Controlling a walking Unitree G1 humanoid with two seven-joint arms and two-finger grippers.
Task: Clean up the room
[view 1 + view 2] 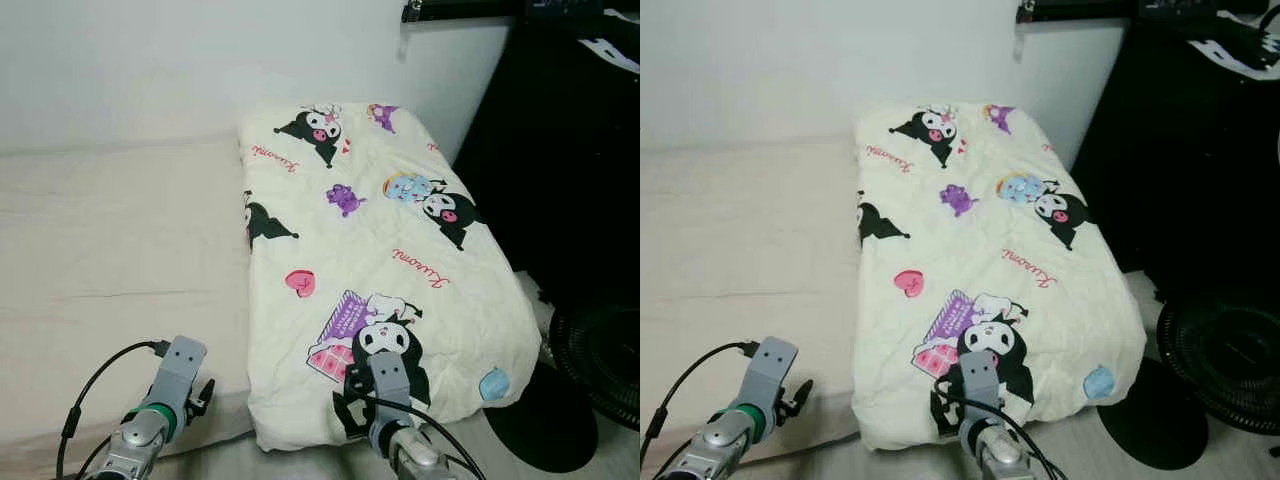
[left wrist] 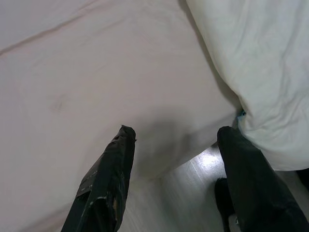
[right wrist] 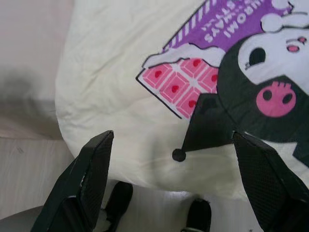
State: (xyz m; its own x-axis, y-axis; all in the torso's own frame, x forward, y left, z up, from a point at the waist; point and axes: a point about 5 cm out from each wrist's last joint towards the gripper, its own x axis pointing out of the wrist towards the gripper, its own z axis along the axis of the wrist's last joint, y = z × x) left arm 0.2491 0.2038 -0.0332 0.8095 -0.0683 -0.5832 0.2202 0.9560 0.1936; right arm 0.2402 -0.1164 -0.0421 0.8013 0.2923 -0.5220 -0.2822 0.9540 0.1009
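A cream quilt [image 1: 380, 260] printed with black-and-white cartoon characters lies folded along the right half of a bed with a pale sheet [image 1: 110, 240]. My left gripper [image 2: 176, 145] is open above the near edge of the sheet, just left of the quilt's corner [image 2: 260, 82]. My right gripper [image 3: 174, 145] is open over the quilt's near edge [image 3: 145, 106], close to the pink-and-purple chocolate bar print. Both arms [image 1: 160, 400] reach in from the bottom of the eye views. Neither gripper holds anything.
A black standing fan [image 1: 600, 360] with a round base [image 1: 545, 420] stands on the floor at the right, close to the bed's corner. Dark furniture [image 1: 570, 150] fills the right side. A white wall [image 1: 150, 60] runs behind the bed. Pale floor [image 2: 193, 193] lies below the grippers.
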